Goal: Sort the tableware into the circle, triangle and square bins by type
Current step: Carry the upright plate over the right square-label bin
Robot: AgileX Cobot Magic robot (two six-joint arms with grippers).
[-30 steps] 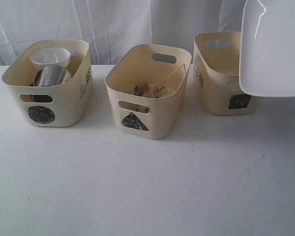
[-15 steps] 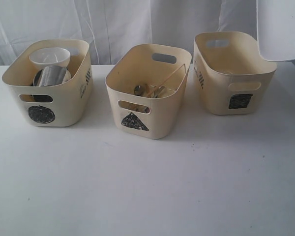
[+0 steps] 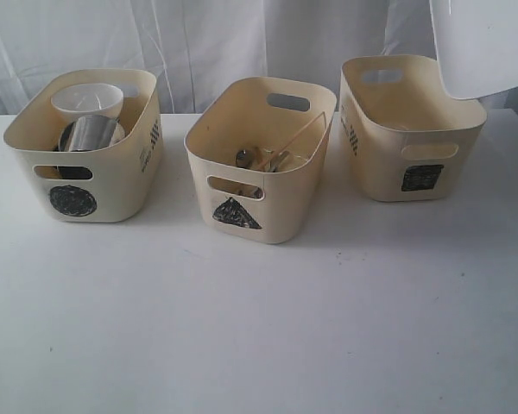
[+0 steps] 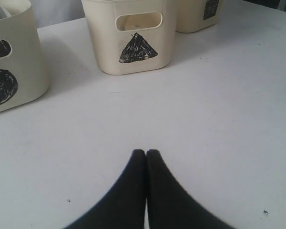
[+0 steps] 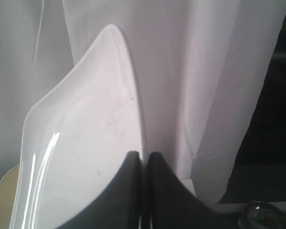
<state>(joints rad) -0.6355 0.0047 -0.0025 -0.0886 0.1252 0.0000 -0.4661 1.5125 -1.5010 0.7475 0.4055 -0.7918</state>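
Three cream bins stand in a row. The circle bin (image 3: 86, 147) at the left holds the small white bowl (image 3: 87, 102) and a steel mug (image 3: 91, 134). In the triangle bin (image 3: 259, 159) lie the steel cutlery (image 3: 259, 159) and a wooden chopstick (image 3: 298, 134). The square bin (image 3: 406, 129) is at the right. Above it hangs the large white plate (image 3: 488, 43), held on edge, with my right gripper (image 5: 144, 155) shut on the plate's rim (image 5: 86, 143). Low over the bare table in front of the triangle bin (image 4: 131, 36), my left gripper (image 4: 146, 152) is shut on nothing.
A white curtain (image 3: 242, 39) hangs behind the bins. The white table (image 3: 259, 328) stretches wide in front of them. The circle bin (image 4: 9, 71) and the square bin (image 4: 198, 14) flank the triangle bin in the left wrist view.
The plate rose and swung right out of most of the view, then came back a little leftward over the square bin. The left gripper has not moved.
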